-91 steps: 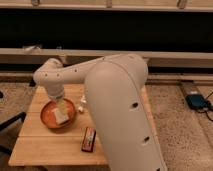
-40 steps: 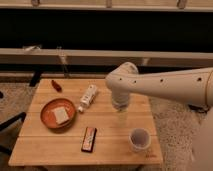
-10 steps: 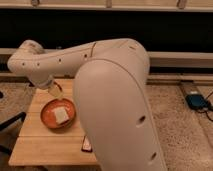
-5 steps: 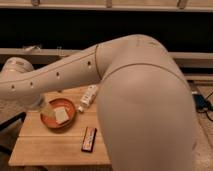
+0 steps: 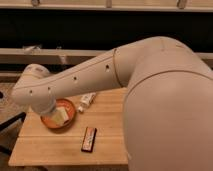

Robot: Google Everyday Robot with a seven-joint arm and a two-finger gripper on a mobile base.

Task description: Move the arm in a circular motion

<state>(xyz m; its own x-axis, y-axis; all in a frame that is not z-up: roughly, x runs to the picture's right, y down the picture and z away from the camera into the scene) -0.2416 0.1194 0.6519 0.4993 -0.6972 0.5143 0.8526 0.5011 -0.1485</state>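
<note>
Compared with half a second ago, the cream-white robot arm of thick rounded tubular segments (image 5: pixel 95 80) has swung slightly back to the right: its rounded elbow joint, which was at the far left edge of the camera view, now sits a little inboard, above the left end of the light wooden table (image 5: pixel 55 147). The arm fills most of the view, its bulky near segment covering the whole right half and the right part of the table. The elbow end overlaps the rim of the round orange-brown bowl (image 5: pixel 50 121), which holds a pale block-shaped item (image 5: pixel 61 115) that I cannot identify. Just right of the bowl lies a small white bottle-like object (image 5: pixel 87 101) on its side, partly under the forearm; nearer the front edge lies a dark rectangular bar with red markings (image 5: pixel 89 138), apart from both. Judgement: the arm is mid-sweep on its circular path, somewhere near the leftmost portion of the loop. To do this step well, the motion should stay smooth and at constant height, keeping the low end of the arm clear of the bowl rim and the bottle while the arc carries on round. The claw is not visible anywhere; it is presumably hidden behind or below the elbow joint near the bowl, so I cannot tell whether its fingers are apart, together, or touching anything.
</note>
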